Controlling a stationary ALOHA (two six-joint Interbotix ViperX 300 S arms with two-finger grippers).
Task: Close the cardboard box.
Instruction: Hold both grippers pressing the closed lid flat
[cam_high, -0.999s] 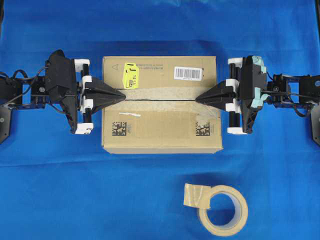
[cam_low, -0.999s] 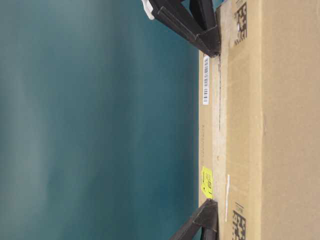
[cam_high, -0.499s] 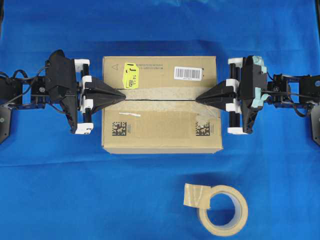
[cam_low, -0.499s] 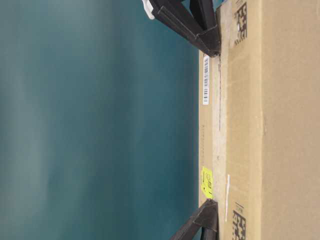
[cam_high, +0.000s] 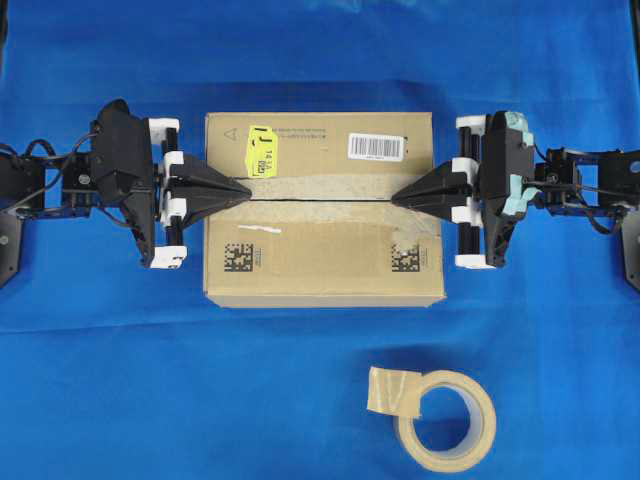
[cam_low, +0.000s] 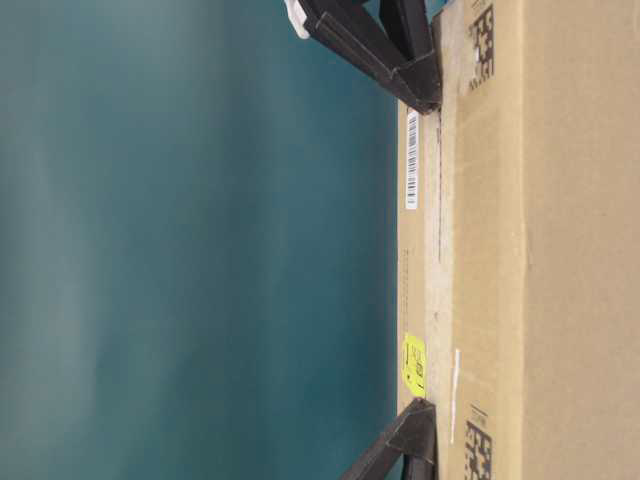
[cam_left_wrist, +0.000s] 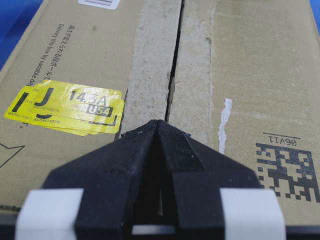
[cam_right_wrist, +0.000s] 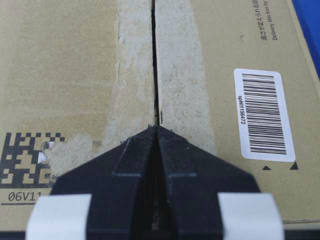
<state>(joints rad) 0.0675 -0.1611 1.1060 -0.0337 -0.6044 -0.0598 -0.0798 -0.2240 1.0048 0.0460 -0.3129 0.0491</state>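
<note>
The table (cam_high: 100, 380), draped in blue cloth, carries everything here. On it, toward the far edge and about midway between its left and right edges, sits the cardboard box (cam_high: 320, 255), its top flaps folded down flat so that they meet along a dark centre seam (cam_high: 320, 199) running left to right. Old pale tape strips (cam_left_wrist: 150, 75) flank that seam on both sides.

My left claw (cam_high: 246, 188) rests at the left end of the seam, fingers pressed together into a single point, pinching nothing, the tip touching the box top. My right claw (cam_high: 394, 199) mirrors it at the right end of the seam, likewise pressed together with its tip on the cardboard.

Near the front edge of the table, right of centre and well apart from the box, lies a beige tape roll (cam_high: 445, 420) flat on its side with a loose tab sticking up.

On the far flap a white barcode label (cam_high: 377, 147) sits toward the right, and a yellow sticker (cam_high: 262, 151) toward the left, just beside my left claw. The near flap bears two printed black codes (cam_high: 230, 258), one toward each end.
</note>
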